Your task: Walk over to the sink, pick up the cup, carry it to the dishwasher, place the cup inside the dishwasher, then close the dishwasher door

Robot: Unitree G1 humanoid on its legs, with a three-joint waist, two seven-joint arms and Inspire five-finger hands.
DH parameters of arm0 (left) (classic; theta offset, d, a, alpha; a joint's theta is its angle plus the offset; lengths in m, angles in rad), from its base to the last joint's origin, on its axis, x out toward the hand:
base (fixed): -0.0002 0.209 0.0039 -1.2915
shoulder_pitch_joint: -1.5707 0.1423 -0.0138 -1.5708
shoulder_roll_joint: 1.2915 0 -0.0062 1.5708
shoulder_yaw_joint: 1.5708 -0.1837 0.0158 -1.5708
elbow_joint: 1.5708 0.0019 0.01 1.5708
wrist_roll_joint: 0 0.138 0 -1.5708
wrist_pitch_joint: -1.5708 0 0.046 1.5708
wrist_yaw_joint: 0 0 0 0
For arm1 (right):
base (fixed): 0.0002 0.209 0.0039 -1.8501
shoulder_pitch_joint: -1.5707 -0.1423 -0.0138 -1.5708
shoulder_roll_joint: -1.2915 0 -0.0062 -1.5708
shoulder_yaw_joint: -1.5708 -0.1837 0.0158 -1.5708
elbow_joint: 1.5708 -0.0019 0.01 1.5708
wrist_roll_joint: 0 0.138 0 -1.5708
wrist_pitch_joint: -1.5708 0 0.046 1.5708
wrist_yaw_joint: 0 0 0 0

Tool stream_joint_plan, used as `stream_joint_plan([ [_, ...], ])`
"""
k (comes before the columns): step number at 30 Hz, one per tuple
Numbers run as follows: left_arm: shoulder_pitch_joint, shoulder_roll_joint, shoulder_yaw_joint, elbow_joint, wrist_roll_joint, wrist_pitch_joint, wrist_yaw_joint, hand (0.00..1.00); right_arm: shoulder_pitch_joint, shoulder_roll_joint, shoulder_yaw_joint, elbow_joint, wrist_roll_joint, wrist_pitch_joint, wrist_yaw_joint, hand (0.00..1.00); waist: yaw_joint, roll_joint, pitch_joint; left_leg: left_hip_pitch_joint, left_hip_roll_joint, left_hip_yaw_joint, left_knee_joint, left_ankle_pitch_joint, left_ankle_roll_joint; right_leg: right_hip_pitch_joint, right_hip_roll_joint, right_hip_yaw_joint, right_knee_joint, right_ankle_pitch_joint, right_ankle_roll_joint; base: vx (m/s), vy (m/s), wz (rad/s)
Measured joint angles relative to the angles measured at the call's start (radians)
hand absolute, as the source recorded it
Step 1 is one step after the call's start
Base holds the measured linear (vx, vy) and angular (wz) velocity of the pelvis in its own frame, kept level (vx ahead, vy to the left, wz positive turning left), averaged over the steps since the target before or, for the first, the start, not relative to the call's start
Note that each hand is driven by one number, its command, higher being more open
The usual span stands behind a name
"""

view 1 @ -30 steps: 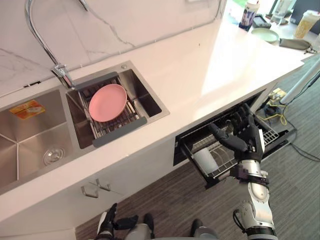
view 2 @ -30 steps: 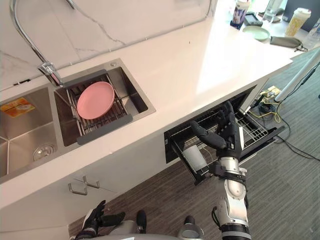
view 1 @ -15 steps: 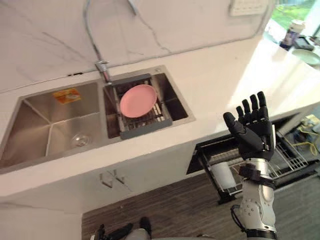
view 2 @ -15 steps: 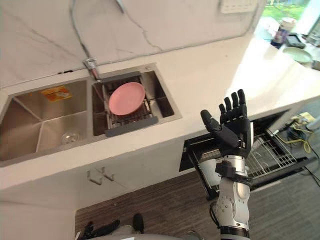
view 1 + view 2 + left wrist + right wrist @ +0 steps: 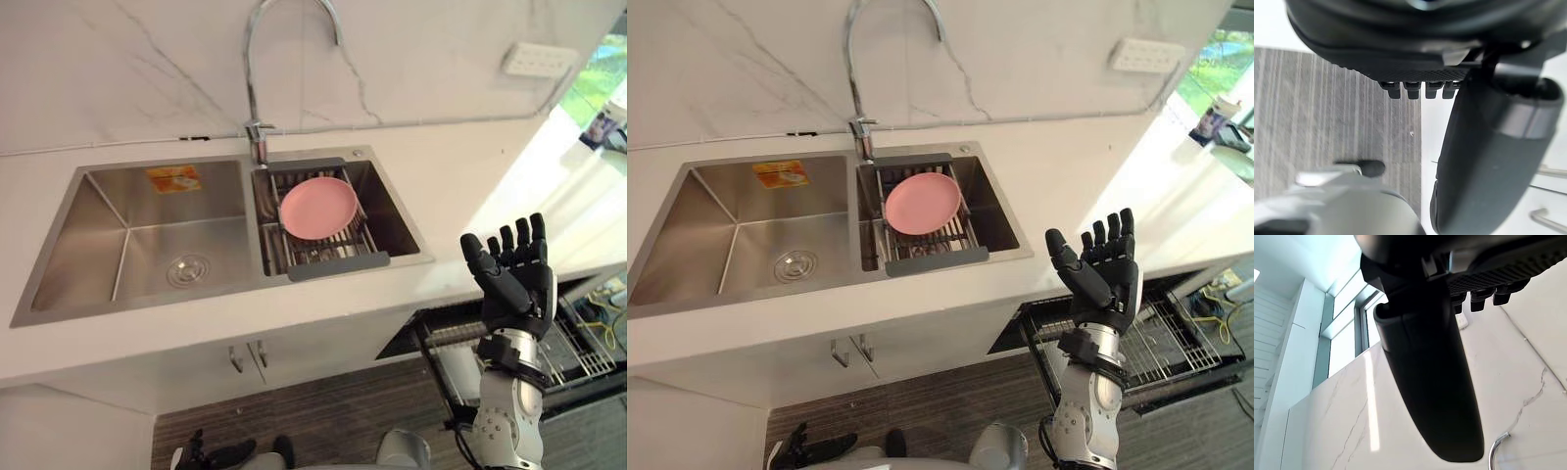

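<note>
The robot's left hand (image 5: pixel 808 452) hangs low at the near left above the grey striped floor (image 5: pixel 1312 122), fingers relaxed and loosely spread, holding nothing. Beyond it, a stainless-steel double sink (image 5: pixel 98 211) is set in the white stone counter (image 5: pixel 460 186), with a tall curved chrome faucet (image 5: pixel 257 88) standing between its basins. A round pink plate (image 5: pixel 318 207) lies on a grey-framed wire drain rack (image 5: pixel 338 266) across the right basin. Further right, the right hand (image 5: pixel 514 289) is raised upright with straight fingers, empty. Below it is the open dishwasher (image 5: pixel 1185 343), wire rack pulled out. A pale whitish cup (image 5: pixel 453 364) sits at the rack's left end, partly hidden by the arm.
</note>
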Motion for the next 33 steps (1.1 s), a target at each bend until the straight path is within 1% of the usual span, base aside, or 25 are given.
stream_joint_plan([
  [1,-0.003,0.004,-0.014,-0.004,0.008,0.004,-0.011,1.00,-0.001,-0.005,-0.012,-0.018,0.000,0.000,0.008,1.00,0.000,-0.003,-0.002,-0.019,-0.004,-0.015,0.034,-0.022,-0.009,-0.017,0.022,0.026,-0.063,0.004,0.004,0.09,-0.073,0.42],
  [2,-0.003,0.008,-0.019,-0.004,0.009,0.008,-0.016,1.00,0.000,-0.009,-0.019,-0.024,0.000,0.000,0.011,1.00,-0.001,-0.006,-0.003,-0.024,-0.008,-0.026,0.053,-0.031,-0.009,-0.018,0.027,0.033,-0.095,0.011,0.011,0.14,-0.130,0.53],
  [3,0.002,0.013,-0.022,-0.007,0.017,0.017,-0.022,1.00,0.000,-0.018,-0.028,-0.032,0.005,0.001,0.013,1.00,-0.002,-0.024,-0.014,-0.028,-0.021,-0.039,0.079,-0.052,-0.022,-0.003,0.029,0.034,-0.163,0.058,0.019,0.20,-0.203,0.45],
  [4,0.016,0.024,-0.024,-0.012,0.016,0.021,-0.021,1.00,0.000,-0.025,-0.028,-0.035,0.019,0.004,0.027,1.00,-0.002,-0.047,-0.029,-0.034,-0.044,-0.047,0.102,-0.080,-0.038,0.026,0.028,0.034,-0.239,0.133,0.012,0.20,-0.217,0.35],
  [5,0.022,0.027,-0.018,-0.015,0.015,0.023,-0.022,1.00,0.000,-0.030,-0.028,-0.035,0.029,0.007,0.040,1.00,0.002,-0.057,-0.036,-0.038,-0.052,-0.047,0.114,-0.098,-0.042,0.047,0.024,0.024,-0.275,0.103,0.024,0.21,-0.231,0.11],
  [6,0.022,0.011,-0.018,-0.027,0.016,0.027,-0.018,1.00,-0.013,-0.056,-0.029,-0.033,0.062,0.021,0.064,1.00,0.006,-0.024,-0.035,-0.053,-0.018,-0.041,0.152,-0.128,-0.070,0.073,0.059,0.012,-0.326,0.098,0.024,0.12,-0.137,-0.02],
  [7,0.024,-0.014,-0.038,-0.024,0.058,0.014,-0.017,1.00,0.021,-0.064,-0.057,-0.049,0.140,0.135,0.217,1.00,-0.006,0.027,-0.015,0.015,0.016,0.035,0.128,-0.147,-0.086,0.177,0.098,0.007,-0.436,0.115,0.026,0.08,-0.081,-0.05],
  [13,0.021,-0.014,-0.038,-0.024,0.050,0.017,-0.019,1.00,0.020,-0.064,-0.049,-0.049,0.140,0.135,0.217,1.00,-0.003,0.028,-0.016,-0.005,0.016,0.022,0.155,-0.147,-0.086,0.177,0.093,-0.007,-0.436,0.115,0.026,0.00,-0.001,0.07],
  [18,0.000,-0.016,-0.039,0.000,-0.044,0.063,-0.030,1.00,0.006,-0.078,0.031,-0.047,0.168,0.136,0.193,1.00,0.012,0.033,-0.014,-0.028,0.026,0.007,0.180,-0.147,-0.087,0.195,0.097,-0.048,-0.460,0.124,0.024,-0.04,-0.023,0.21],
  [20,-0.016,-0.014,-0.040,0.014,-0.097,0.107,-0.038,1.00,-0.012,-0.090,0.046,-0.044,0.164,0.146,0.149,1.00,0.018,0.041,-0.017,-0.035,0.042,0.039,0.178,-0.147,-0.087,0.213,0.104,-0.069,-0.491,0.137,0.023,-0.06,-0.031,0.24],
  [21,-0.018,-0.012,-0.043,0.015,-0.124,0.128,-0.045,1.00,-0.021,-0.105,0.046,-0.033,0.148,0.155,0.120,1.00,0.023,0.045,-0.019,-0.037,0.052,0.062,0.178,-0.147,-0.088,0.223,0.109,-0.079,-0.513,0.148,0.024,-0.04,-0.032,0.17],
  [22,-0.018,-0.012,-0.043,0.015,-0.125,0.134,-0.050,1.00,-0.027,-0.115,0.045,-0.024,0.125,0.160,0.108,1.00,0.027,0.047,-0.021,-0.037,0.054,0.066,0.178,-0.147,-0.088,0.226,0.112,-0.080,-0.523,0.154,0.022,-0.03,-0.036,0.02],
  [23,-0.018,-0.010,-0.043,0.014,-0.126,0.139,-0.061,1.00,-0.039,-0.138,0.045,-0.009,0.072,0.177,0.094,1.00,0.036,0.052,-0.024,-0.035,0.057,0.075,0.175,-0.145,-0.090,0.228,0.118,-0.077,-0.543,0.168,0.020,-0.01,-0.027,-0.28],
  [24,-0.030,-0.002,-0.059,0.018,-0.126,0.156,-0.067,1.00,-0.055,-0.180,0.045,0.014,-0.037,0.209,0.101,1.00,0.035,0.056,-0.027,-0.030,0.060,0.092,0.161,-0.137,-0.102,0.227,0.127,-0.055,-0.572,0.188,0.017,0.00,-0.038,-0.44],
  [25,-0.033,0.005,-0.077,0.019,-0.126,0.169,-0.071,1.00,-0.055,-0.214,0.045,0.017,-0.104,0.228,0.111,1.00,0.033,0.057,-0.027,-0.025,0.064,0.111,0.153,-0.134,-0.106,0.227,0.133,-0.045,-0.586,0.198,0.016,0.00,-0.034,-0.42],
  [26,-0.034,0.006,-0.078,0.019,-0.127,0.173,-0.075,1.00,-0.055,-0.228,0.045,0.017,-0.139,0.232,0.116,1.00,0.031,0.057,-0.027,-0.022,0.065,0.116,0.150,-0.133,-0.108,0.227,0.135,-0.040,-0.590,0.200,0.017,0.00,-0.027,-0.30],
  [28,-0.047,0.013,-0.079,0.041,-0.127,0.188,-0.086,1.00,-0.055,-0.292,0.045,0.018,-0.248,0.236,0.124,1.00,0.021,0.056,-0.028,-0.014,0.066,0.127,0.138,-0.131,-0.110,0.230,0.139,-0.030,-0.604,0.208,0.017,0.00,-0.015,-0.16],
  [30,-0.050,0.016,-0.079,0.046,-0.122,0.195,-0.087,1.00,-0.069,-0.330,0.045,0.018,-0.309,0.247,0.134,1.00,0.015,0.054,-0.029,-0.011,0.066,0.130,0.133,-0.130,-0.110,0.234,0.140,-0.028,-0.613,0.214,0.017,0.00,-0.008,-0.06],
  [31,-0.051,0.018,-0.079,0.049,-0.120,0.198,-0.088,1.00,-0.098,-0.364,0.050,0.022,-0.361,0.266,0.145,1.00,0.008,0.051,-0.031,-0.005,0.065,0.132,0.130,-0.130,-0.110,0.241,0.141,-0.027,-0.619,0.216,0.018,-0.01,-0.004,-0.08],
  [32,-0.052,0.020,-0.079,0.051,-0.120,0.202,-0.090,1.00,-0.131,-0.403,0.066,0.037,-0.406,0.271,0.155,1.00,0.006,0.048,-0.034,0.001,0.065,0.136,0.127,-0.130,-0.110,0.243,0.142,-0.022,-0.620,0.217,0.018,-0.01,0.000,-0.09],
  [33,-0.054,0.021,-0.080,0.052,-0.120,0.204,-0.092,1.00,-0.148,-0.419,0.072,0.045,-0.429,0.274,0.164,1.00,0.006,0.046,-0.036,0.004,0.065,0.138,0.126,-0.130,-0.110,0.244,0.142,-0.020,-0.620,0.217,0.018,-0.02,-0.001,-0.07],
])
